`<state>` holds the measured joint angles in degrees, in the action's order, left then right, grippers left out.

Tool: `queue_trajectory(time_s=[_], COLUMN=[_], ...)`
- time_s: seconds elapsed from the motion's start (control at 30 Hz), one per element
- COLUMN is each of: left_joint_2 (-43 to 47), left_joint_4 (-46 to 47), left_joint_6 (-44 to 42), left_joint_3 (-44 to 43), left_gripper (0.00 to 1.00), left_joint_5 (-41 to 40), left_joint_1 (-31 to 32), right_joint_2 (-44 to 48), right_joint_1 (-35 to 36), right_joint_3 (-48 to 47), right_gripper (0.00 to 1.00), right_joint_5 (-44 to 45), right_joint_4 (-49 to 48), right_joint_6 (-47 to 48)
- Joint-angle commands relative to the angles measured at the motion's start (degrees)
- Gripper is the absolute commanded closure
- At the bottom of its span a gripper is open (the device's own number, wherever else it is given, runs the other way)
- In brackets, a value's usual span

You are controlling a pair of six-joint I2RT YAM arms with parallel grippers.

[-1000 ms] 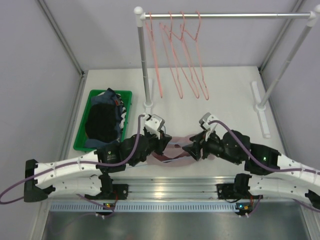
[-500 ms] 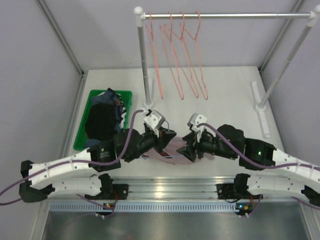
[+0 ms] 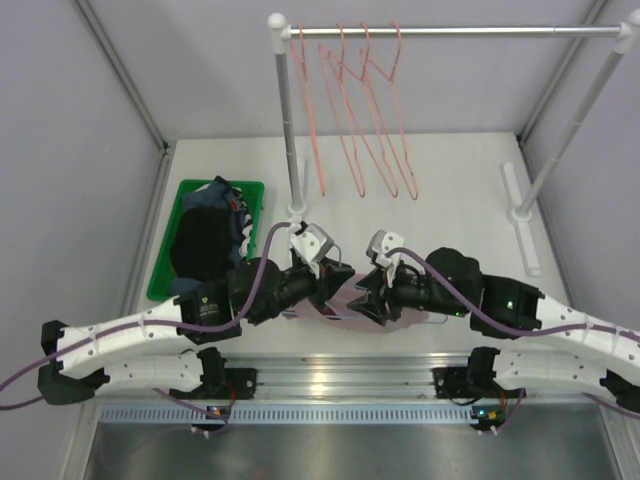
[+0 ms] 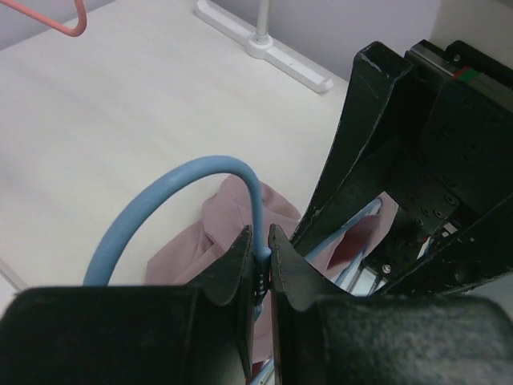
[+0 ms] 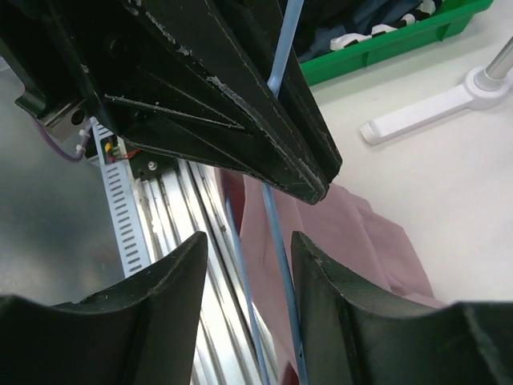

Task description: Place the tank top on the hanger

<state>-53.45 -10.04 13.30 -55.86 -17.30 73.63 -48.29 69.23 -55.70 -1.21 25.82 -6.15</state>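
Left grip: my left gripper (image 4: 258, 269) is pinched tight on the hanger (image 4: 184, 172), right at the neck under the hook, low centre of the left wrist view.
Right grip: my right gripper (image 5: 248, 245) is spread with nothing clamped. Blue wire runs down through the gap, and I can't tell if it touches either finger.
Tank top: the tank top (image 5: 353, 233) lies bunched on the table (image 3: 460, 190) beneath both wrists, lower middle of the top view. The hanger's frame dips into it, but how far it is threaded I can't tell.
Step in hand: working a hanger shoulder into the top, by my reading.
Doing it well: lock the neck steady on the left, because thin wire will swivel in a pinch. On the right, take cloth alone, a strap or an edge, never wire. Draw the fabric along the arm slowly, since soft cloth bunches and drags.
Surface: pale and smooth, so the cloth should slide. The metal rail along the bottom edge is near and could snag it.
Room: a green bin (image 3: 160, 265) of dark clothes (image 3: 205, 240) at left. Pink hangers (image 3: 362, 120) hang on the rack (image 3: 450, 32) up top, and the walls are grey.
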Motion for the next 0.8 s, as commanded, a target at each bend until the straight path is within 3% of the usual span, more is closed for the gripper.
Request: queue_trajectory(time_s=[0.0, 0.17, 0.33, 0.5, 0.6, 0.63, 0.77], left_joint_2=[1.2, 1.3, 0.8, -0.2, -0.4, -0.6, -0.9], left_joint_4=[5.6, 6.0, 6.7, 6.0, 5.2, 5.1, 4.9], left_joint_6=[-0.7, -0.7, -0.7, -0.4, 0.0, 0.0, 0.1], left_joint_3=[-2.6, -2.4, -2.2, -2.5, -2.6, -2.5, -2.5], left_gripper=[1.00, 1.00, 1.00, 1.00, 0.80, 0.68, 0.50], left_joint_5=[-0.1, -0.3, -0.9, -2.2, -3.4, -3.6, -4.1], left_joint_1=[0.1, 0.0, 0.1, 0.0, 0.1, 0.0, 0.1], right_joint_2=[0.1, 0.2, -0.1, 1.4, 2.9, 3.2, 4.6], right_joint_1=[-0.1, -0.2, -0.2, -0.2, -0.2, -0.3, -0.2], right_joint_3=[1.4, 2.5, 4.7, 6.7, 7.2, 7.4, 7.0], right_gripper=[0.55, 0.72, 0.99, 1.00, 1.00, 1.00, 1.00], right_joint_5=[-3.5, -3.8, -3.7, -0.9, 0.9, 0.9, 3.7], right_joint_4=[-5.1, -6.5, -8.5, -10.4, -10.6, -10.4, -8.7], right_joint_6=[-1.4, -2.5, -4.2, -6.4, -7.1, -7.2, -7.5])
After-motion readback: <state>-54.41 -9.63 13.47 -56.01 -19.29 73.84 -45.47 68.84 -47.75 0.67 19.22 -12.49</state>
